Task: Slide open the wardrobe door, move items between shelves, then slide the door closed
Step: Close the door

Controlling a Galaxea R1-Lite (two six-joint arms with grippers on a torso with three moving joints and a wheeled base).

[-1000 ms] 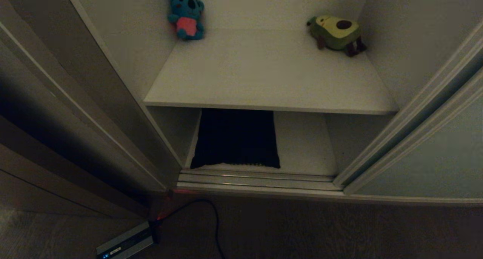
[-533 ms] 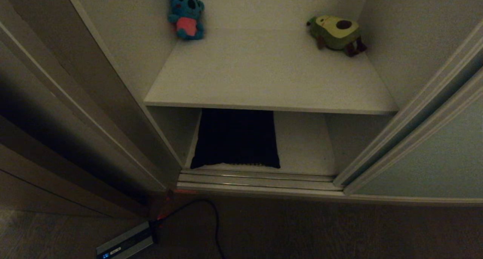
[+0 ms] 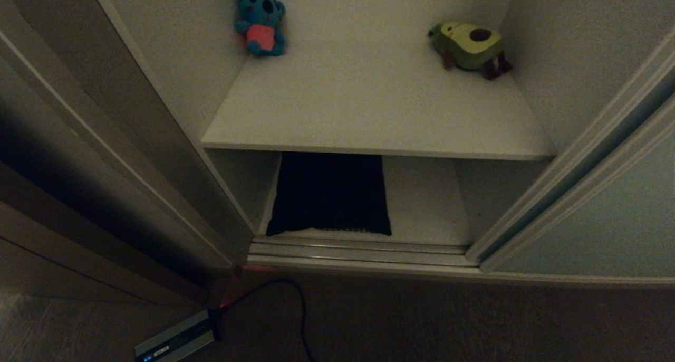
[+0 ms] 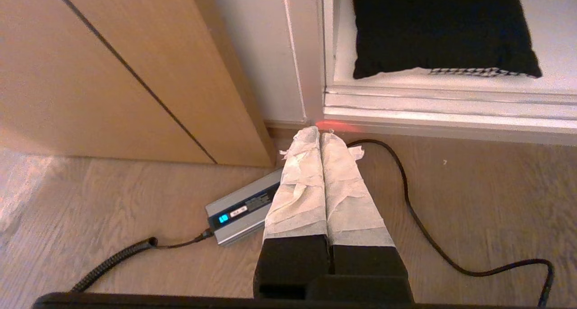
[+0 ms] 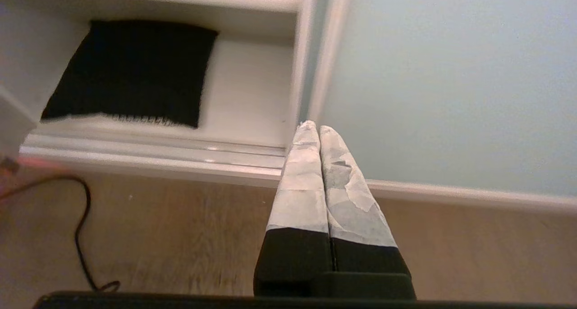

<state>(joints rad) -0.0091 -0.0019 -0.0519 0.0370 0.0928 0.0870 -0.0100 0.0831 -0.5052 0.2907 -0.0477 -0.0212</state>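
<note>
Across the head views nothing has shifted: the cushion (image 3: 329, 193) lies black side up on the bottom shelf (image 3: 422, 203), left of centre. The door (image 3: 606, 214) stands slid right (opening done). Both the right gripper (image 5: 314, 128) and left gripper (image 4: 320, 135) are closed and empty, near the floor (image 4: 451, 201). The upper shelf (image 3: 369, 108) offers open room between two toys.

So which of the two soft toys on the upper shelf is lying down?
The green avocado toy, at the right; the blue toy sits upright at the left.
</note>
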